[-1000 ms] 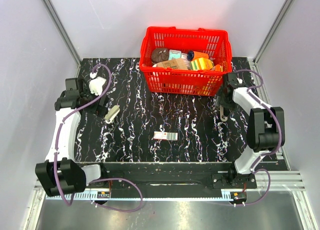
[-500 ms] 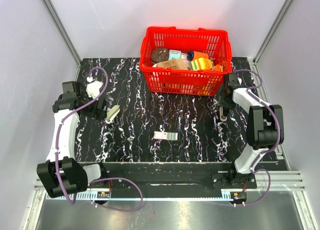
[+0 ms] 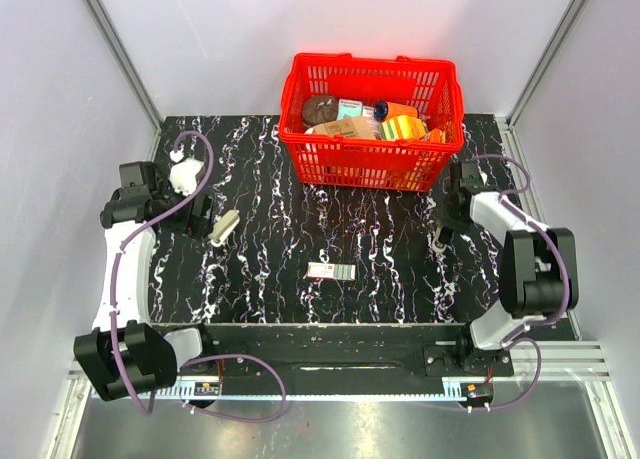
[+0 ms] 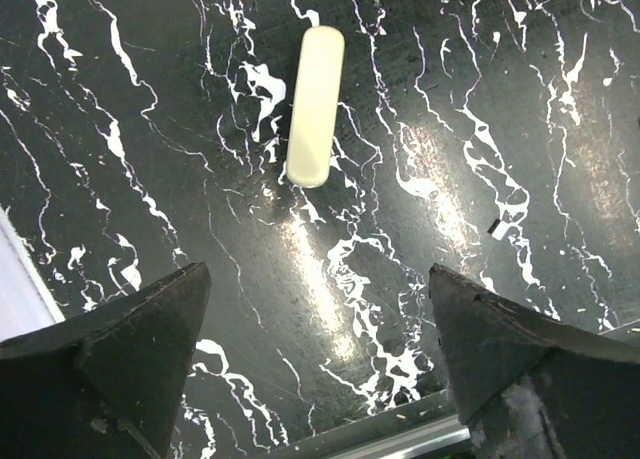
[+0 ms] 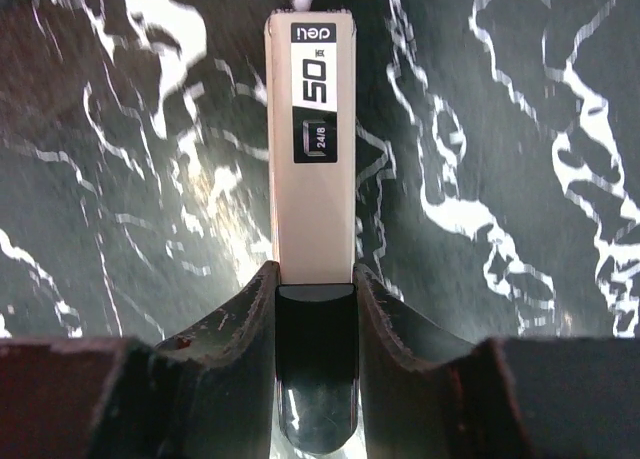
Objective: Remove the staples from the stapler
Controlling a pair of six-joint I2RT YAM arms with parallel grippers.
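Observation:
The stapler [image 5: 310, 149] is a slim bar with a pale top strip, a printed label and a black rear end. My right gripper [image 5: 315, 289] is shut on its black rear end, with the bar pointing away over the marbled mat. In the top view the right gripper [image 3: 445, 219] and stapler [image 3: 440, 236] are at the right, just in front of the red basket. I cannot tell whether the stapler touches the mat. My left gripper [image 4: 320, 359] is open and empty at the mat's left [image 3: 200, 219].
A rounded pale cream bar [image 4: 315, 107] lies on the mat just ahead of the left gripper, also in the top view [image 3: 224, 226]. A small labelled box [image 3: 331, 271] lies mid-mat. A red basket [image 3: 372, 159] full of goods stands at the back.
The right arm has shifted, its elbow swinging out to the right, with the stapler still held in its gripper. The left arm has drawn back slightly to the left.

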